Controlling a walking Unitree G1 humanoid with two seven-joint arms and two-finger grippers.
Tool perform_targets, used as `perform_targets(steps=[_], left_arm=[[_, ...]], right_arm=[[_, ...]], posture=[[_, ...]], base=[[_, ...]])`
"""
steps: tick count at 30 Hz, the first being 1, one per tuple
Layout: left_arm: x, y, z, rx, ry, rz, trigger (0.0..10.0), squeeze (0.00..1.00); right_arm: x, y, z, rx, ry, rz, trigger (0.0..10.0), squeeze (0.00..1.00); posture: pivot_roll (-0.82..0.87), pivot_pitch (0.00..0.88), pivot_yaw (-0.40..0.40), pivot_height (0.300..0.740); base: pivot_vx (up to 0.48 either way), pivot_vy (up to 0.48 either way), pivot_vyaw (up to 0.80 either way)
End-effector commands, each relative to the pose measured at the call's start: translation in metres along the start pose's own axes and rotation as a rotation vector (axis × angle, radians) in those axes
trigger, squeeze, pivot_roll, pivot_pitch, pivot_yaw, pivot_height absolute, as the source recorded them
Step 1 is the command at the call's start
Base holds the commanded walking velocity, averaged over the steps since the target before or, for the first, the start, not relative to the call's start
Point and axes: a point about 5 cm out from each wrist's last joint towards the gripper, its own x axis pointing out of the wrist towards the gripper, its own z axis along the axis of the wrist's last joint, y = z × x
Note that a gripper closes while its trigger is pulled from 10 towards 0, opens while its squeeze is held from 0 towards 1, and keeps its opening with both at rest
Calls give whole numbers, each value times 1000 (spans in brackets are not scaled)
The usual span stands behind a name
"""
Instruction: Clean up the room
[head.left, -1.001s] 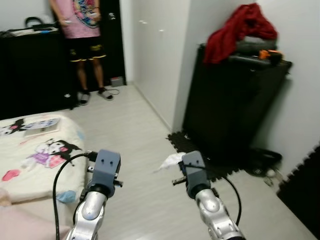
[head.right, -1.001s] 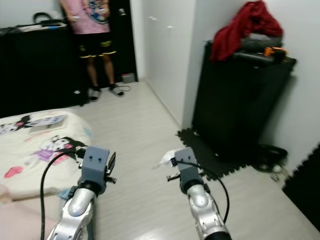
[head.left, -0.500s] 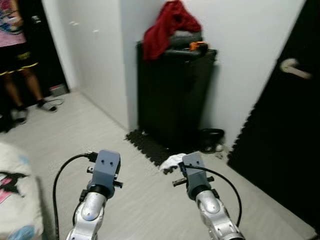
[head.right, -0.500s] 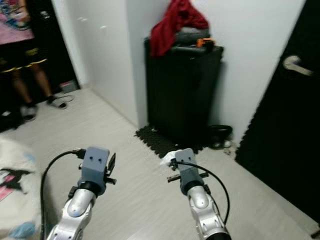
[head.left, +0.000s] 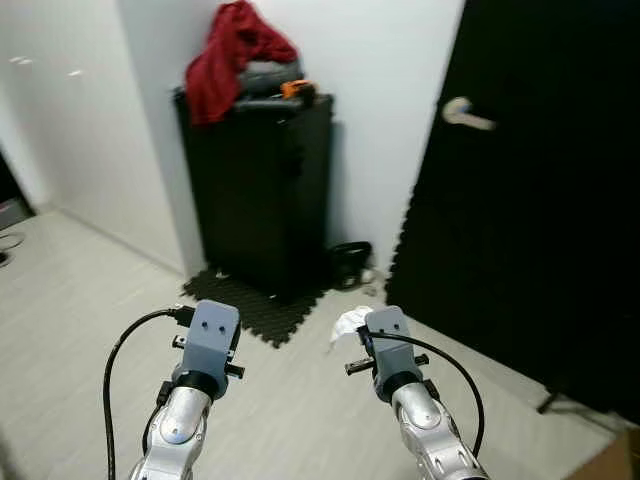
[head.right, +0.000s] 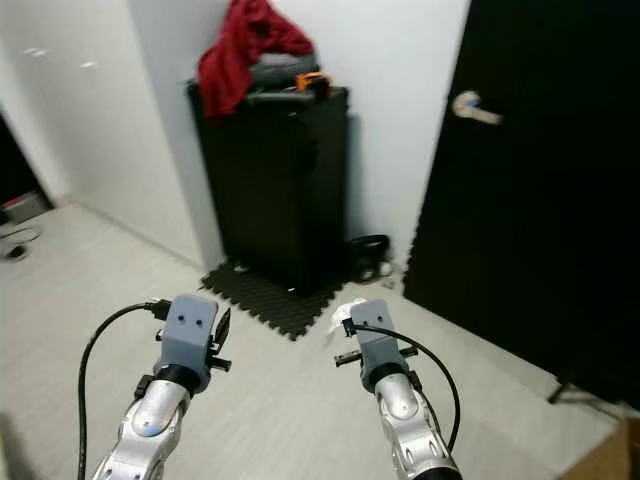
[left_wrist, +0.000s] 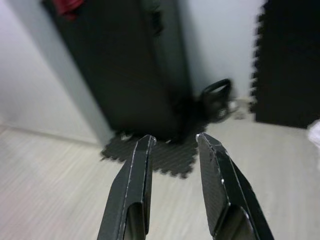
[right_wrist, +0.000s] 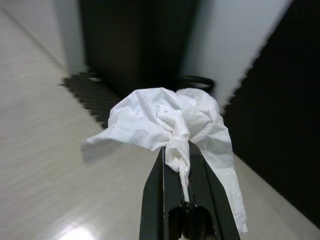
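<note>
My right gripper (right_wrist: 176, 150) is shut on a crumpled white tissue (right_wrist: 170, 117), held out in front of me above the pale floor. The tissue (head.left: 347, 325) peeks out past the right wrist block in the left eye view. My left gripper (left_wrist: 173, 140) is open, nothing between its black fingers (left_wrist: 137, 170), and it is raised beside the right arm at about the same height.
A tall black cabinet (head.left: 262, 180) stands against the white wall with a red garment (head.left: 232, 50) and small items on top. A black foam mat (head.left: 250, 305) and a dark round object (head.left: 350, 262) lie at its foot. A black door (head.left: 540, 200) with a lever handle is at right.
The camera has swung to the right: the bed and the person have left the picture, and the black door has come in. Both arms keep their pose, with the tissue still held.
</note>
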Motion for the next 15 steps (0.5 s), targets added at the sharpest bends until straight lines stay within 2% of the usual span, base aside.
perform_targets(steps=[1, 15], left_arm=[[-1, 0, -1, 2, 4, -3, 10000, 0], [-1, 1, -1, -1, 8, 5, 10000, 0]], right_arm=[[-1, 1, -2, 3, 11, -3, 10000, 0], [0, 0, -3, 1, 24, -8, 10000, 0]], posture=[[76, 0, -12, 740], [78, 0, -14, 740]], base=[[0, 0, -800], [0, 0, -800]])
